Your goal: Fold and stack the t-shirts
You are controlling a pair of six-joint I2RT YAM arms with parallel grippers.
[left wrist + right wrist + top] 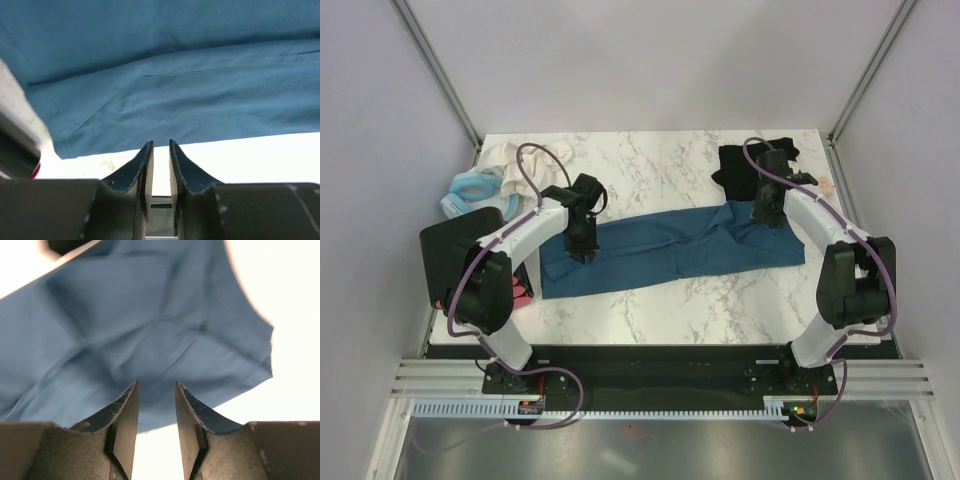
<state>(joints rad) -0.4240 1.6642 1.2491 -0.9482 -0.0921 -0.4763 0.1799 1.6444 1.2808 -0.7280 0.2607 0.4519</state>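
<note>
Nearest me, both arm bases sit bolted along the near edge of the white marble table, left arm on the left, right arm on the right.

Just past them, the teal-blue t-shirt lies flat in a long band across the middle of the table, running from near the left edge towards the right edge. Its left end is broader and smoother; its right end is creased and bunched.

My left gripper points down over the shirt's left end. Through its wrist camera the fingers stand only a sliver apart with nothing between them, their tips at the hem of the blue cloth. I cannot tell whether they touch it.

My right gripper points down over the shirt's right end, at its far side. Its wrist camera shows the fingers parted wider than the left pair, again with nothing pinched, and rumpled blue fabric beyond the tips.

Farther back, the black t-shirt lies crumpled in the far right corner, just behind the right gripper and next to the teal shirt's end — I cannot tell if the two meet.

At the far left corner sit a cream cloth and, beside it at the left edge, a pale blue ring-shaped item.
</note>
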